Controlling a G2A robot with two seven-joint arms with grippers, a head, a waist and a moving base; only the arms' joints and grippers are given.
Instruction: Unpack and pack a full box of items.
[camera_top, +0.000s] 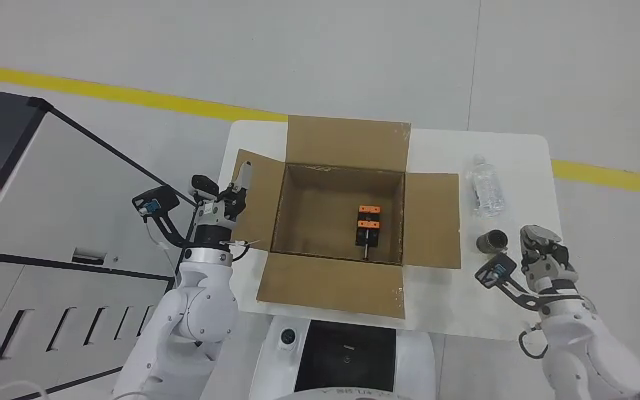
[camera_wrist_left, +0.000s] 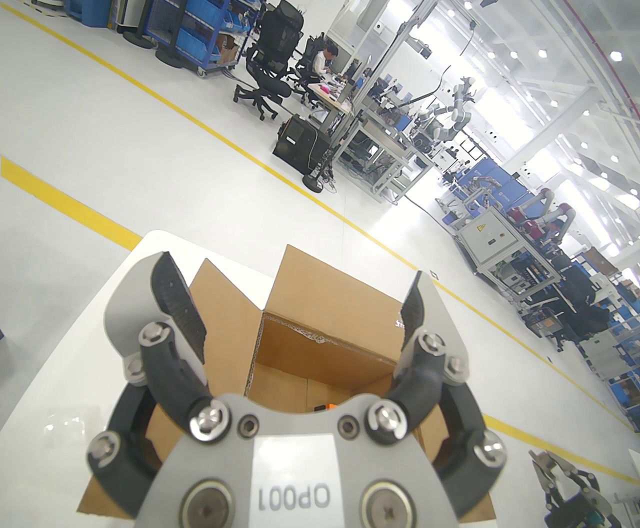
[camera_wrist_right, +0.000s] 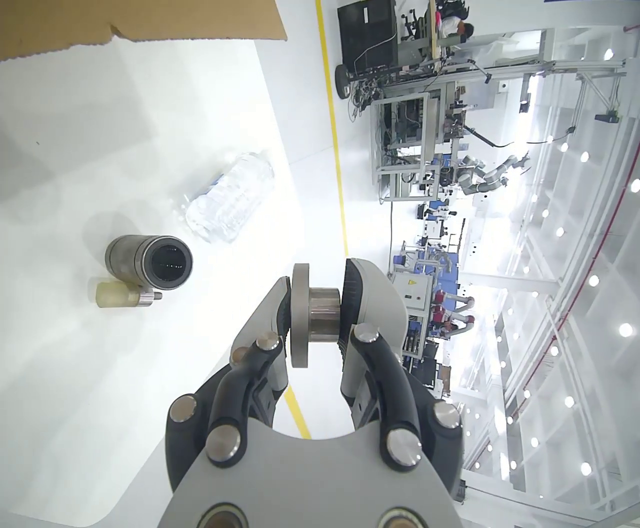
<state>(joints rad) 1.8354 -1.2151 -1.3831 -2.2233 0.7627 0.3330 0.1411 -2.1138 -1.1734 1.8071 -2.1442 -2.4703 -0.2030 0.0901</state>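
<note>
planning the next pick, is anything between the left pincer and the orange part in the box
Only the box itself: the left pincer, open, sits over the left flap, so the box's left wall separates it from the orange-and-black part on the box floor. Nothing else lies inside.

I log the box (camera_top: 348, 140) brown cardboard, the table (camera_top: 450, 300) white — orange-and-black part (camera_top: 368, 226) inside the box. The bottle (camera_top: 486, 186) clear, cylinder (camera_top: 491, 241) dark grey, flanged piece (camera_wrist_right: 312, 312) silver; floor line (camera_top: 100, 92) yellow.

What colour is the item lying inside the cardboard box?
The item is orange and black; the top view shows it best.
</note>
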